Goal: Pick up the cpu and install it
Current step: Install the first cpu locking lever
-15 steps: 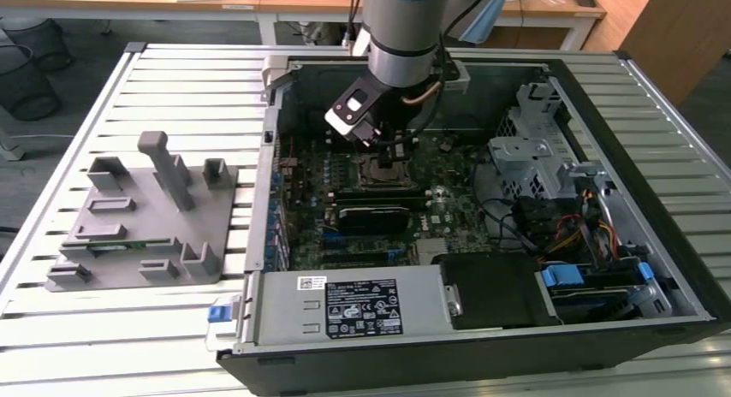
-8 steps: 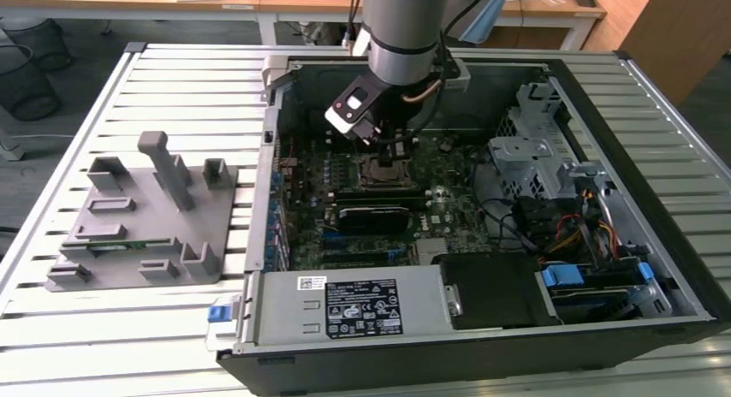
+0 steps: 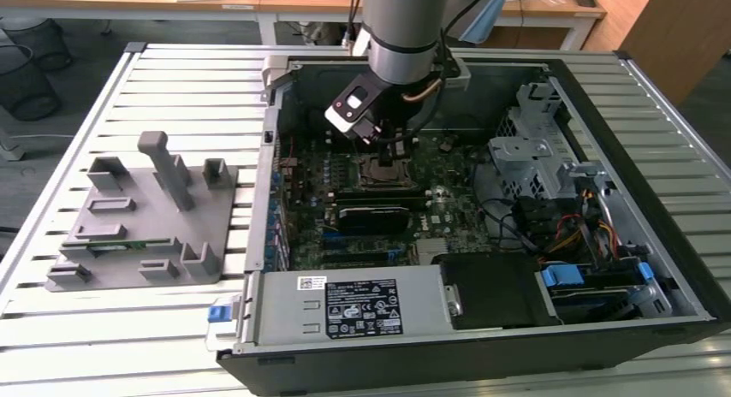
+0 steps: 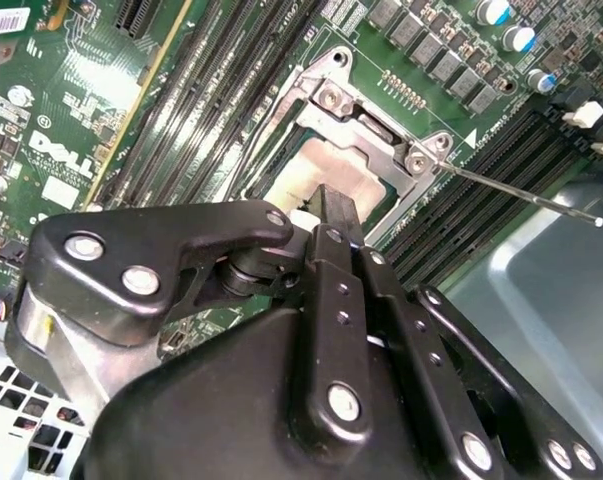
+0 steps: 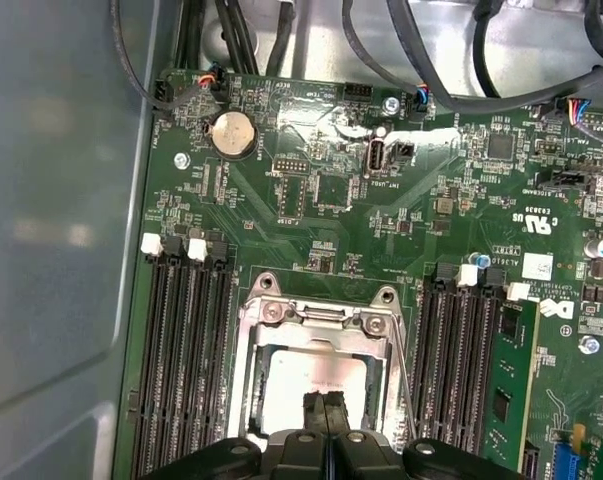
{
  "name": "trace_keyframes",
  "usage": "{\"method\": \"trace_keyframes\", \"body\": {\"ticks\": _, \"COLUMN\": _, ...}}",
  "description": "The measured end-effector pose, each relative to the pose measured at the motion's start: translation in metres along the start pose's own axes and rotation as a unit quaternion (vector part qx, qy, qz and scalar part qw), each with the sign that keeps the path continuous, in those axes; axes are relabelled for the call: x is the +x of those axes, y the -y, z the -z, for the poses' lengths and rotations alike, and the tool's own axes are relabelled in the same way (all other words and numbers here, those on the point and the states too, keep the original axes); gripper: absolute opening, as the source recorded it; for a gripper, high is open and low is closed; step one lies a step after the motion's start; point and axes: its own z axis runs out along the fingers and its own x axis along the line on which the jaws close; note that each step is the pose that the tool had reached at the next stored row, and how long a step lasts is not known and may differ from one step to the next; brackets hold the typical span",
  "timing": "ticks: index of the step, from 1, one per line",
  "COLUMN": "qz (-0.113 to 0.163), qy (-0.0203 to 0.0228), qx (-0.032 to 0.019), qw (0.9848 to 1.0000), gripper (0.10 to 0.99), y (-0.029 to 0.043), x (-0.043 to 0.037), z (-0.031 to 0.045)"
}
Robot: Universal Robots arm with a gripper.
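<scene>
Silver-grey, the cpu (image 5: 316, 378) is seen lying flat inside the metal socket frame (image 5: 249, 350), closely hemmed by memory slots (image 5: 181, 370) on two sides. The tool (image 5: 324, 402) is poised just above it, fingers pressed together and nothing gripped. The open computer case (image 3: 480, 358) is carried by the slatted bench (image 3: 183, 80).

the cpu (image 5: 314, 378) is a small flat square with a shiny silver top. it lies flat, face up, inside the metal frame of the socket (image 5: 316, 314) on the green board (image 5: 311, 200).

Green motherboard (image 5: 311, 230); shiny silver-grey cpu (image 5: 316, 375); black hand (image 5: 324, 405); grey fixture tray (image 3: 149, 226); pale slatted table (image 3: 137, 320)
</scene>
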Motion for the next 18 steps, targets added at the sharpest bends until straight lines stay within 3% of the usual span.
{"method": "trace_keyframes", "body": {"ticks": 18, "qz": 0.000, "qy": 0.0014, "qx": -0.0004, "qw": 1.0000, "gripper": 0.106, "y": -0.0001, "x": 0.0013, "z": 0.0272}}
